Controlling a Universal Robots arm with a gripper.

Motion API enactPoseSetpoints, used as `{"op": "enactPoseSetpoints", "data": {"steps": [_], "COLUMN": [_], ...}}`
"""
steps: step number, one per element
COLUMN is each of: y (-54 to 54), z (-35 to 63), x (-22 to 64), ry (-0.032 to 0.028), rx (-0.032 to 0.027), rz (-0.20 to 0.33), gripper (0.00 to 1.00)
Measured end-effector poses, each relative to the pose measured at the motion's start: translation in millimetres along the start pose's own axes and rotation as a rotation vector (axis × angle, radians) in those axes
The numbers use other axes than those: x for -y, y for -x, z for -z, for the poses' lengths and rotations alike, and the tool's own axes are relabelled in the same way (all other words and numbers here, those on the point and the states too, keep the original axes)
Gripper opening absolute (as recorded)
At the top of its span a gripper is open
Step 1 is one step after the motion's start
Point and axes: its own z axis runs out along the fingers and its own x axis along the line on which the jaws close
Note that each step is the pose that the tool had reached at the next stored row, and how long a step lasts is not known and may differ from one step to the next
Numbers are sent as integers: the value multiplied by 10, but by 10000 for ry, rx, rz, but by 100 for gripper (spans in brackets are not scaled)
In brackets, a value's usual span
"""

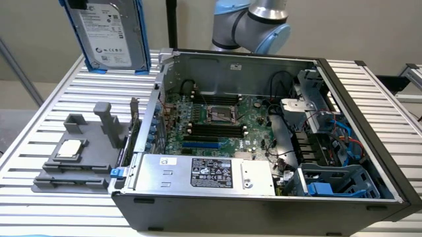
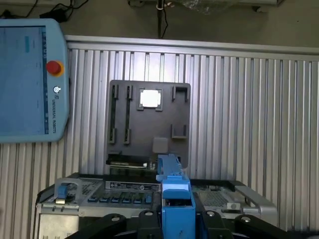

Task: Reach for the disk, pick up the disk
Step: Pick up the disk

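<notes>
Open case (image 1: 264,148) in the foreground on the slatted desk (image 1: 39,98). Grey tray (image 1: 79,158) at its 9 o'clock. Disk (image 1: 112,34) stands upright at the case's 11 o'clock, its blue carrier clamped between the end effector (image 2: 177,221) fingers (image 2: 147,221).

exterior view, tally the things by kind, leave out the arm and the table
disk: 1
chip: 1
pc case: 1
grey holder: 1
total: 4
</notes>
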Motion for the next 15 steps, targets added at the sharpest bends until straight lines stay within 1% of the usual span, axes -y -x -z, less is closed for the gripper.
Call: {"op": "enactPoseSetpoints", "data": {"steps": [5,10,15], "y": [-98,-182,-273], "z": [20,27,35], "x": [199,370,536], "ry": [-1,-1,3], "rx": [25,58,69], "rz": [2,2,2], "gripper": [33,33,33]}}
